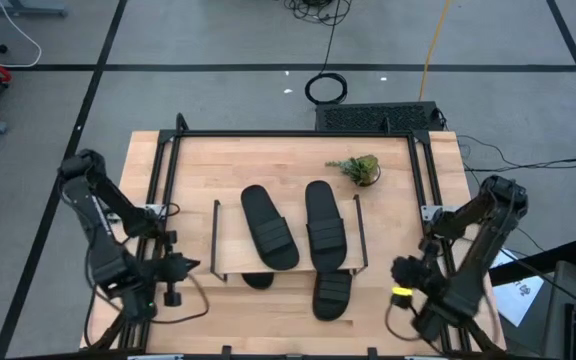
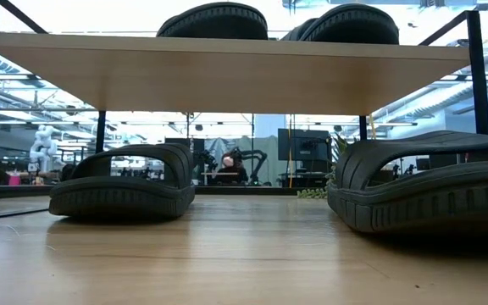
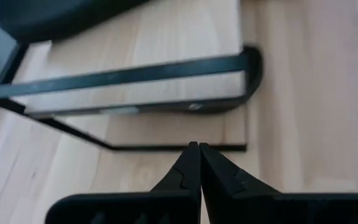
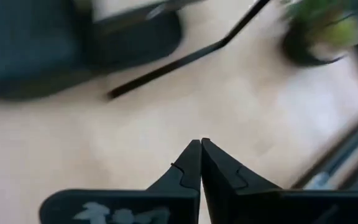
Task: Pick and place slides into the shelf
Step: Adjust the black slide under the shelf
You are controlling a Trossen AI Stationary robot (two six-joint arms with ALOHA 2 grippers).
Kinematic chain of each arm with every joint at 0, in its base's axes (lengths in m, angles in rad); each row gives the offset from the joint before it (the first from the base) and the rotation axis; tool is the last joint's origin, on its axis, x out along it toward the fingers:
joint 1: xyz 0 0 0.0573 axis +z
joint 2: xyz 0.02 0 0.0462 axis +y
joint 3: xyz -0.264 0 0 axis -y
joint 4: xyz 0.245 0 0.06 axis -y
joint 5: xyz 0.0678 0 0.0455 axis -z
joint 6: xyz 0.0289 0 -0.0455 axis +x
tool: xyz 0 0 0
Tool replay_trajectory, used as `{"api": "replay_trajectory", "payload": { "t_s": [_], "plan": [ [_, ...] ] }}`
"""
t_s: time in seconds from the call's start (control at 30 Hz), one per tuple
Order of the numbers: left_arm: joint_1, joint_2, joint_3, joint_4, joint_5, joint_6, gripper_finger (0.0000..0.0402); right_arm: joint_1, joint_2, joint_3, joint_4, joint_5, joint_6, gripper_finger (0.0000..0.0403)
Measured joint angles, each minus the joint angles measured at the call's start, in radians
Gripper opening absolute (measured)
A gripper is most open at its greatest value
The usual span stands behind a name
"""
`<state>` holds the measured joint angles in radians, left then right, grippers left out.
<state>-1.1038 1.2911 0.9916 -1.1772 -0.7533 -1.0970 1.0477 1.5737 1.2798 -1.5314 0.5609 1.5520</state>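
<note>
The shelf stands mid-table, a light wooden top board on thin black wire side frames. Two black slides lie on its top board: one on the left, one on the right. Two more rest on their soles on the tabletop under it: one sticks out past the near edge, the other barely shows. The low view shows these as a left slide and a right slide. My left gripper is shut near the shelf's left frame. My right gripper is shut over bare table right of the shelf.
A small potted plant stands on the far right part of the table. A black metal frame borders the table's sides. Bare wood lies left and right of the shelf. Cables and a black box lie on the floor beyond the far edge.
</note>
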Motion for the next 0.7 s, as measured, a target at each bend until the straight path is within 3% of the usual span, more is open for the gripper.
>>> {"api": "replay_trajectory", "payload": {
  "t_s": [0.1,0.23,0.5,0.7],
  "plan": [
    [-0.063,0.002,0.0,0.016,-0.094,-0.046,0.0001,0.077,-0.001,0.03,0.117,-0.049,-0.046,0.0],
    [-0.11,0.023,0.0,0.027,-0.176,-0.079,0.0001,0.149,0.025,0.036,0.478,0.005,-0.202,0.0],
    [-0.105,0.091,0.0,0.029,-0.23,-0.087,0.0003,0.161,0.27,0.036,1.189,0.398,-0.785,0.0],
    [-0.088,0.119,-0.001,0.03,-0.242,-0.091,0.0004,0.105,0.405,0.035,1.394,0.609,-1.076,0.0]
  ]
}}
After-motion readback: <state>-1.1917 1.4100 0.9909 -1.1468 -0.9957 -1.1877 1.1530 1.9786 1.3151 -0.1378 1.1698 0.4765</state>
